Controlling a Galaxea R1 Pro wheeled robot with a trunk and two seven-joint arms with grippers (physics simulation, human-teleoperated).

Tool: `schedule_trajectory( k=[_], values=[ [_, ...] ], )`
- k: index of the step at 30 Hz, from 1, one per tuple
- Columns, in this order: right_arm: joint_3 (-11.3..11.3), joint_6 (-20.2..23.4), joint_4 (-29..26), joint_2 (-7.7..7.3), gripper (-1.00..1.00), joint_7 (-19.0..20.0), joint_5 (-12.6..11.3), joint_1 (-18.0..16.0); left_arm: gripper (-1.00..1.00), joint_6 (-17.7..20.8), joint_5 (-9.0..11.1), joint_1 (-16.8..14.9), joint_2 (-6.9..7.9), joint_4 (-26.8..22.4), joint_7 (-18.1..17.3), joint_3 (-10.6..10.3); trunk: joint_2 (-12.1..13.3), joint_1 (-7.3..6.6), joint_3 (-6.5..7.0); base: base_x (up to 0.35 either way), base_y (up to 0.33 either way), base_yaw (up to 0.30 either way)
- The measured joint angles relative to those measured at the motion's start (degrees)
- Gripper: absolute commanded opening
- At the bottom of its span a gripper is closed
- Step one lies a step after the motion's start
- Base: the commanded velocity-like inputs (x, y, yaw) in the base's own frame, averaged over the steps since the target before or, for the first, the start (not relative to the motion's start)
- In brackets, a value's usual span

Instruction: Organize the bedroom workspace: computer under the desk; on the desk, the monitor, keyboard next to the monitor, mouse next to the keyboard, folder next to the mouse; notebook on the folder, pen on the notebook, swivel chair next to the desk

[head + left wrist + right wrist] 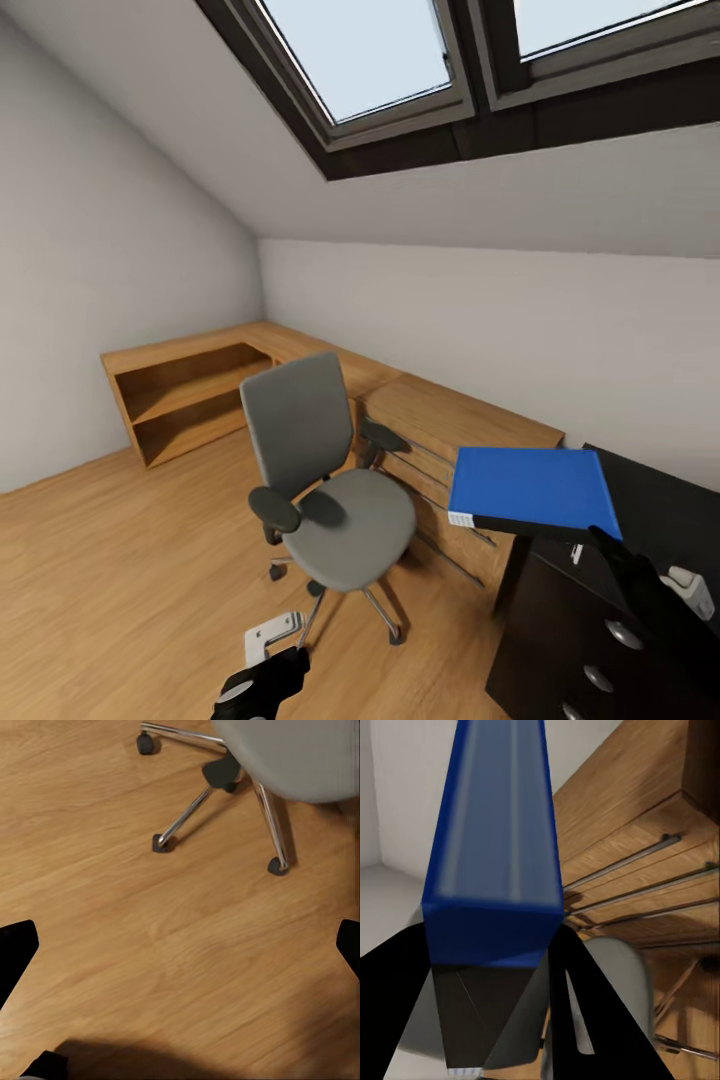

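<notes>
Right fingers: clamped on the folder's near end, one dark finger on each side of it in the right wrist view; in the head view your right arm reaches up to that same corner.
Folder: held flat in the air, off the chair, over the near corner of the black counter and beside the light-wood chest. It does not rest on anything yet.
How it handles: I judge it light and fairly stiff, since it stays level and shows no sag though held by one end. The glossy blue cover looks slippery, so expect it to pivot in the grip if you swing fast.
Where to hold: the near end, away from the white label, where you have it now. Keep that hold until the folder lies flat on the counter.
Left fingers: spread wide apart and empty, dark tips at the edges of the left wrist view, hanging low over the wood floor.
Chair: stands on the floor close to the chest, seat bare; its chrome legs and castors show in the left wrist view.
Poor view: the counter top beyond the folder is mostly cut off, so I cannot tell where the mouse lies.
</notes>
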Motion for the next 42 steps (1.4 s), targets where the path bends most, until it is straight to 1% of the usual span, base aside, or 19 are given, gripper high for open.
schedule_trajectory(
  k=[9,18,42],
  values=[
    [0.0,0.0,0.6,-0.01,-1.0,0.0,0.0,0.0,1.0,0.0,0.0,0.0,0.05,-0.1,0.0,0.0,0.0,0.0,0.0,0.0,0.0,-0.267],
    [0.0,-0.1,0.6,0.04,-1.0,-0.8,0.0,0.0,1.0,0.0,0.1,0.0,0.0,0.0,-0.1,0.0,0.0,0.0,0.0,0.0,0.0,-0.267],
    [0.0,-0.2,0.6,0.06,-1.0,-0.9,0.0,0.0,1.0,0.0,0.1,0.0,0.0,0.0,-0.1,-0.1,0.0,0.0,0.0,0.0,0.0,-0.267]
  ],
)
